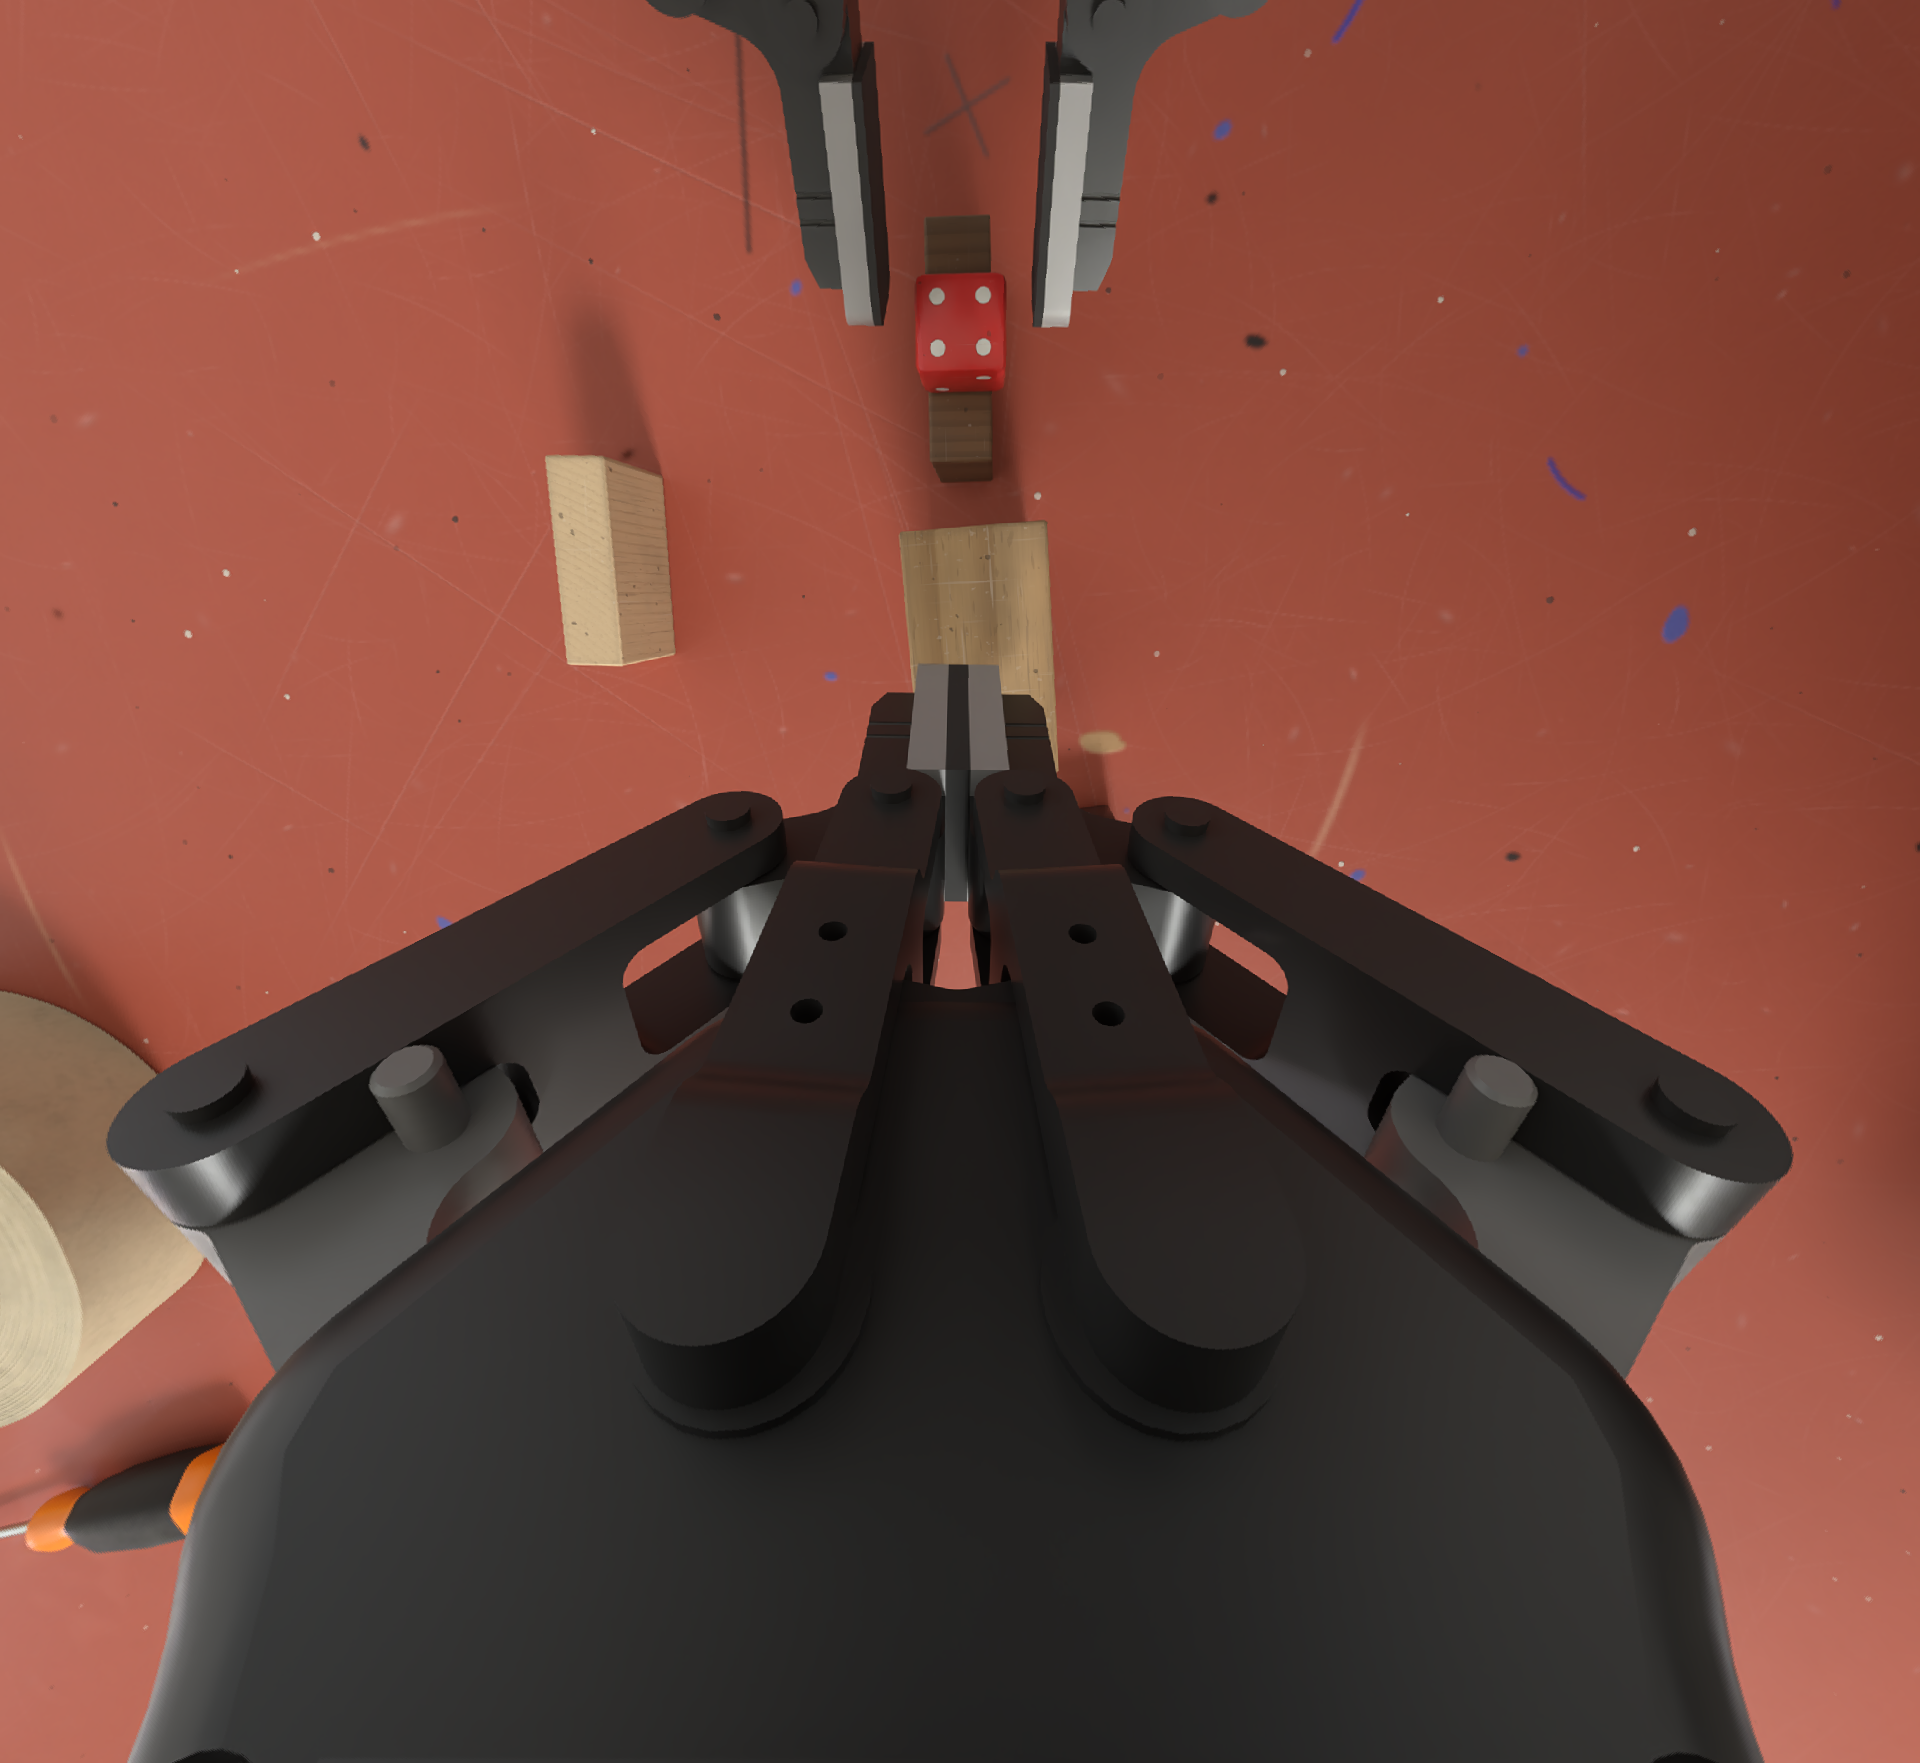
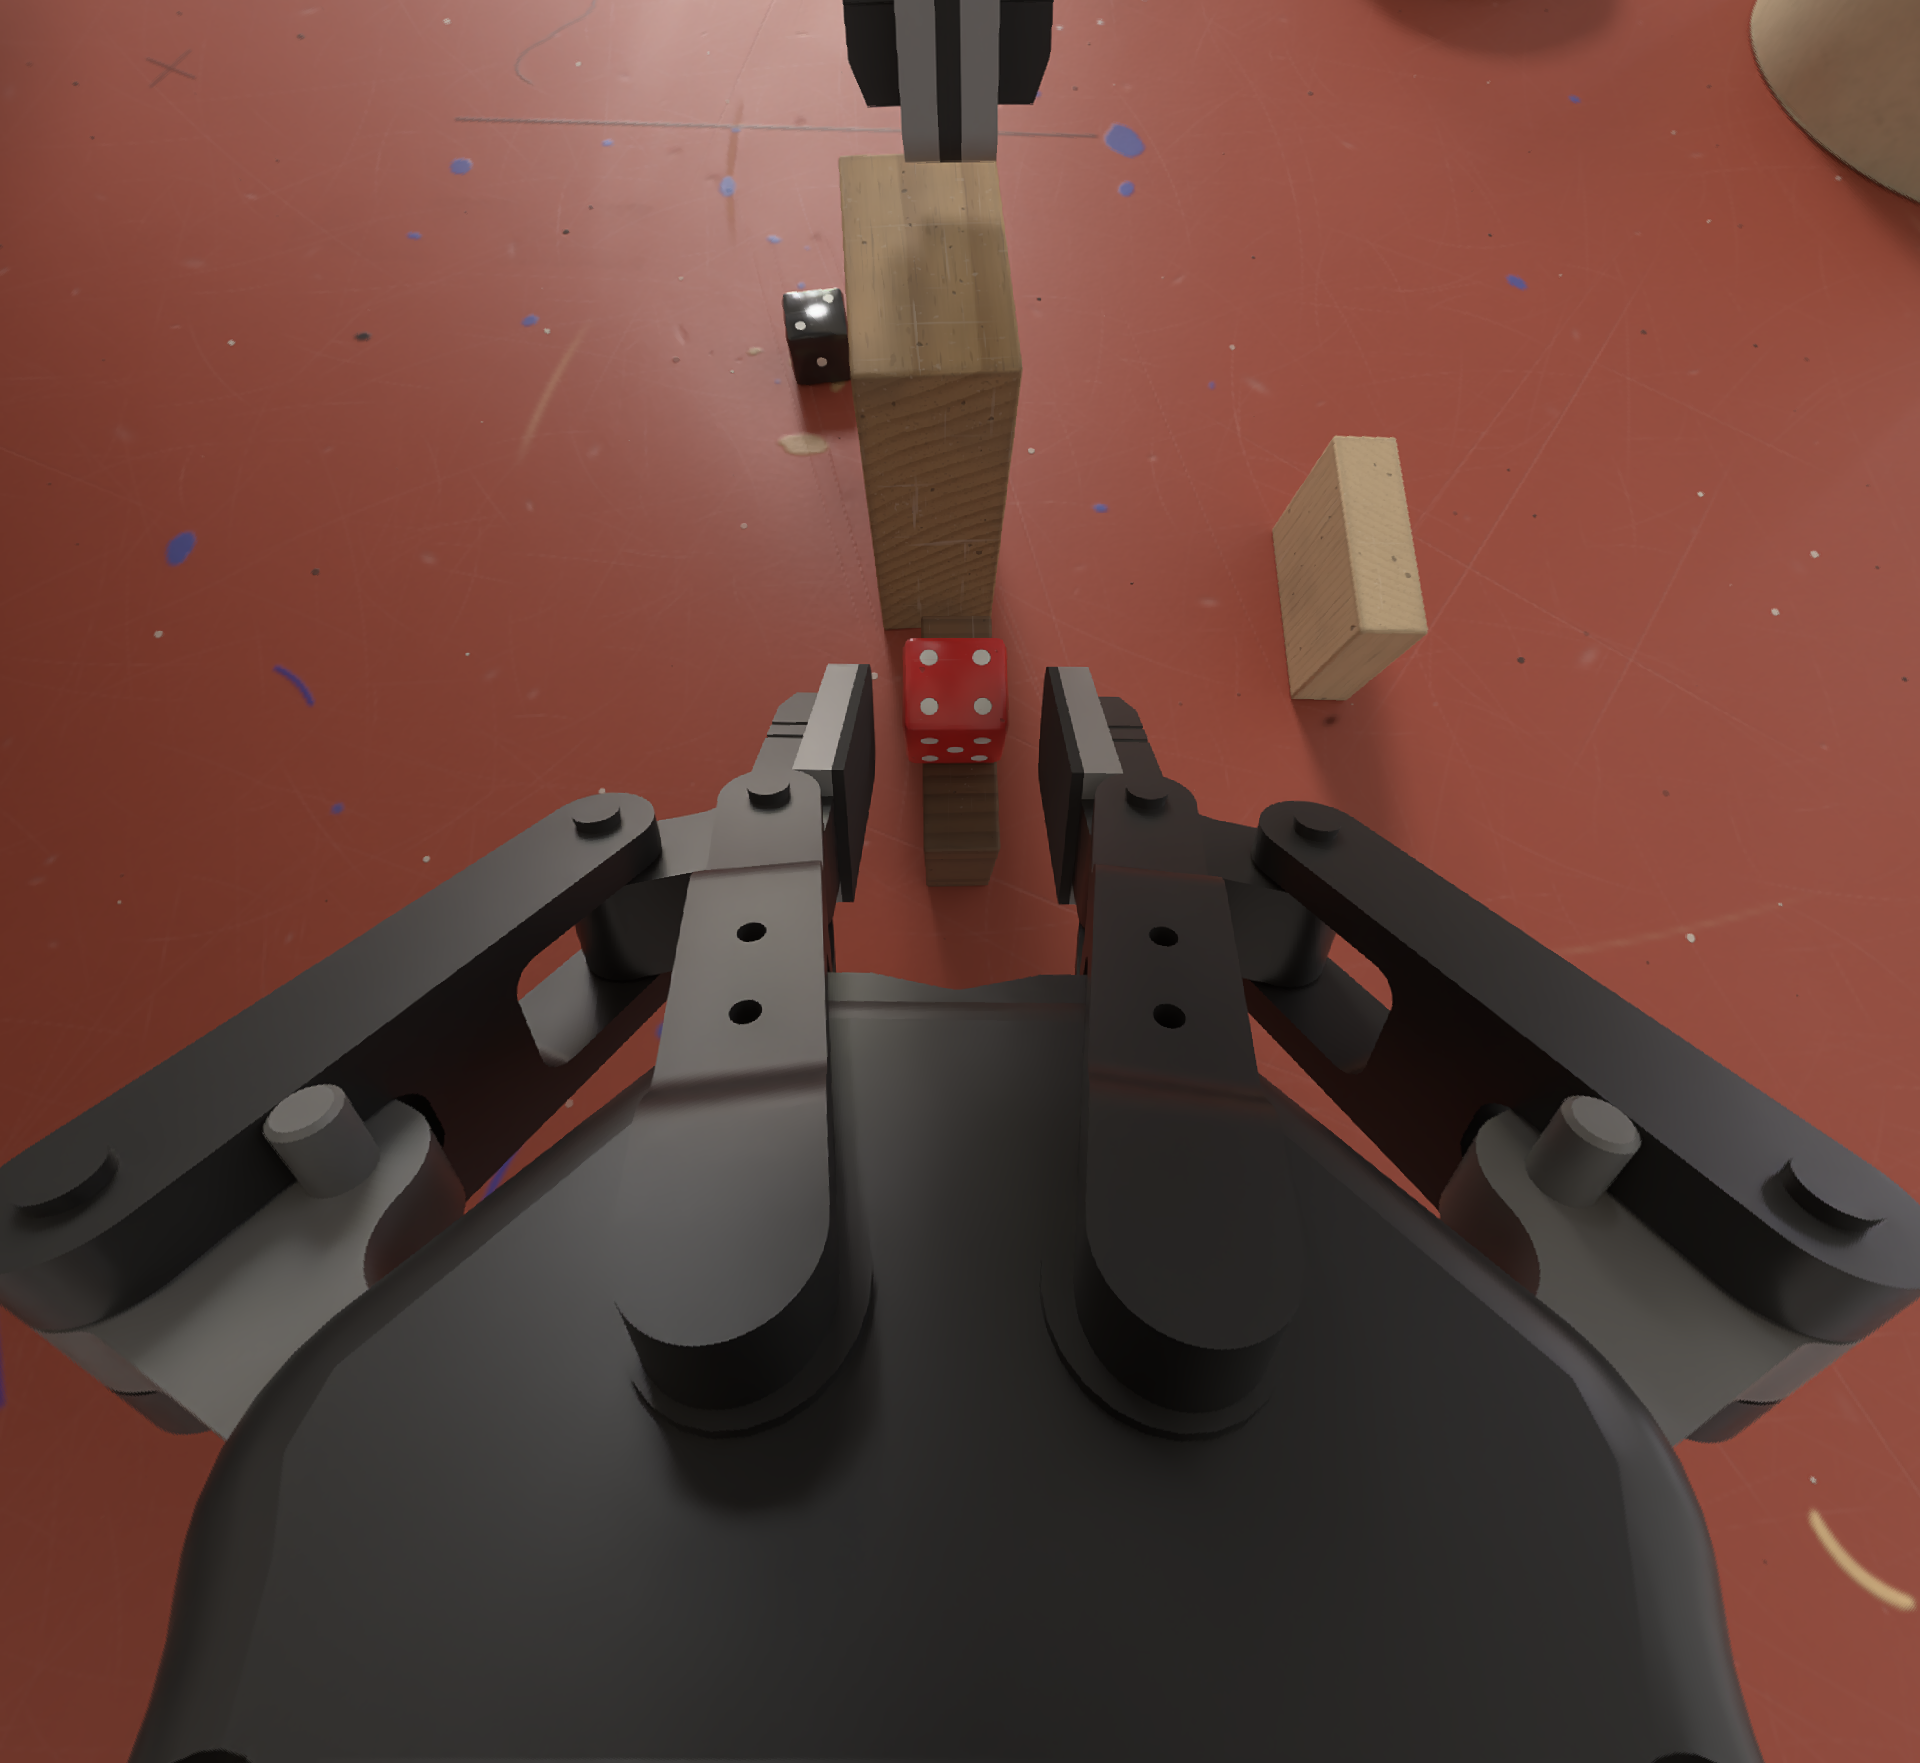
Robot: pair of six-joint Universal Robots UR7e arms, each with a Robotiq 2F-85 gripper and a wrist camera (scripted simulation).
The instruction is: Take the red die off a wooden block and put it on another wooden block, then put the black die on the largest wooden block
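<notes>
Red die [image 1: 960, 331] atop small dark wooden block [image 1: 962, 437], left gripper [image 1: 957, 716] clenched empty over large pale block [image 1: 977, 596], right wrist view: right gripper [image 2: 956, 726] spread around die, black die [image 2: 816, 334] on table [image 2: 416, 570] beside tall block

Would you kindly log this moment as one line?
right tool: open, straddling red die | die: on dark block | left tool: shut
</notes>
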